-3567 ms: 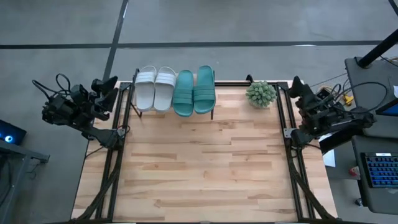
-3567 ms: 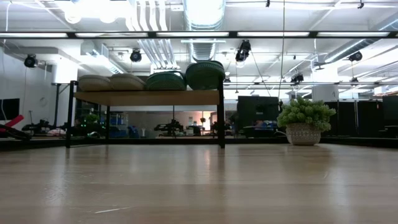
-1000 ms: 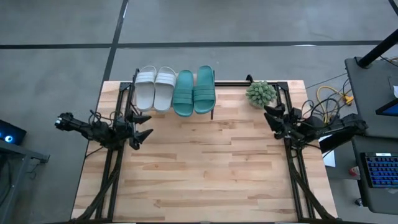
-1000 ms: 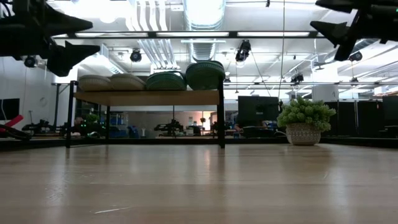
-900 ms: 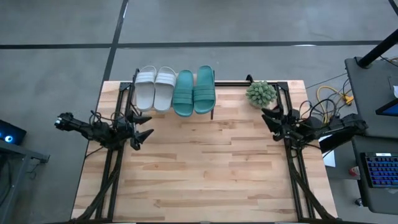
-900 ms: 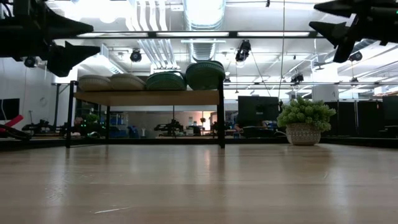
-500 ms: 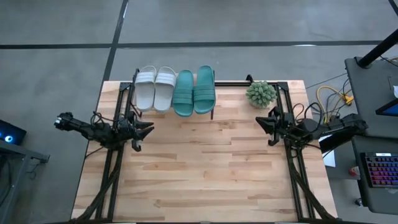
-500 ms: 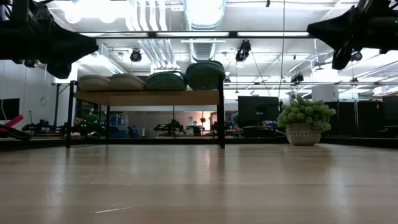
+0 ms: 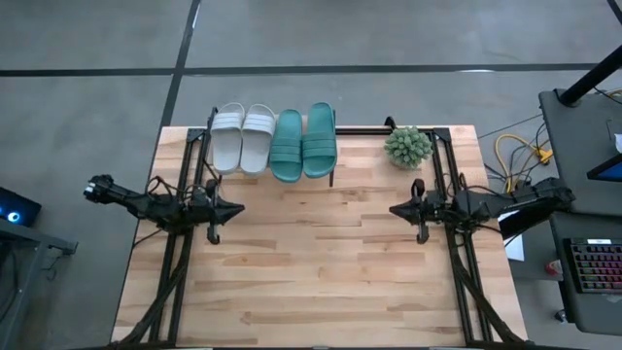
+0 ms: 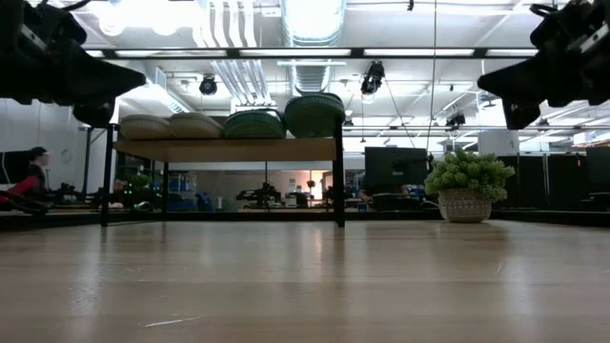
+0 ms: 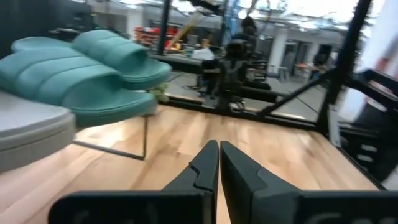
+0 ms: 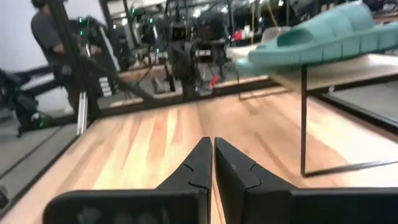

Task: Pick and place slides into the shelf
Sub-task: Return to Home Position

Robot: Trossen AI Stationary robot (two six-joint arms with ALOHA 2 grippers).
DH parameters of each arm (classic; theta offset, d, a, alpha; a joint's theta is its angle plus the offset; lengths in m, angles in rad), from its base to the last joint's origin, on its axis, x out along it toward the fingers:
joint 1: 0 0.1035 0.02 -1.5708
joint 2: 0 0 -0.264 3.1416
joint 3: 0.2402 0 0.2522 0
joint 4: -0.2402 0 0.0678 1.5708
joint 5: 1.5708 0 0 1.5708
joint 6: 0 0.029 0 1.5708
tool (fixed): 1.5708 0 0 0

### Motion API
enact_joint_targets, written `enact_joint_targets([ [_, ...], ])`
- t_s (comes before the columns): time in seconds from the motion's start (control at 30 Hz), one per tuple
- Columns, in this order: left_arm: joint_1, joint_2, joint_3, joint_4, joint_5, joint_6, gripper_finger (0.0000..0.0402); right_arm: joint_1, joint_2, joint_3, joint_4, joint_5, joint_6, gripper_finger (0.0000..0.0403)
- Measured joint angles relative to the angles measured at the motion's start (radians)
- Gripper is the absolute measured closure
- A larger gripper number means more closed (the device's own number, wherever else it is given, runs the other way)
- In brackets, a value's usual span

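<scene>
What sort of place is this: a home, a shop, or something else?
Most likely a robotics lab in an industrial hall: bare ceiling ducts overhead, a grey concrete floor, and a left arm and right arm mounted at a wooden table.

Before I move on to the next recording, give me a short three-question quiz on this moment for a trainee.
1. True or false: all four slides lie on top of the shelf.
2. In the high view, the potted plant stands: A) left of the shelf; B) right of the shelf; C) under the shelf.
3. Fill in: the left gripper and right gripper hold nothing, fingers ____.
Key: 1 true; 2 B; 3 shut.
</scene>
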Motion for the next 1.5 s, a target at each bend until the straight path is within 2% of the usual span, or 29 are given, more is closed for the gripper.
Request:
enact_joint_targets([
  [0.13, 0.000, -0.002, 0.000, -0.003, 0.060, 0.052, 0.0401, 0.000, 0.000, 0.000, -0.041, -0.017, 0.021, 0.0394],
  [0.4, 0.000, 0.004, 0.000, -0.007, 0.102, 0.127, 0.0401, 0.000, 0.000, 0.000, -0.142, -0.196, 0.087, 0.0394],
  [1.5, 0.000, 0.135, -0.004, 0.057, 0.084, 0.144, 0.0402, 0.000, 0.002, 0.000, -0.144, -0.174, 0.064, 0.0394],
])
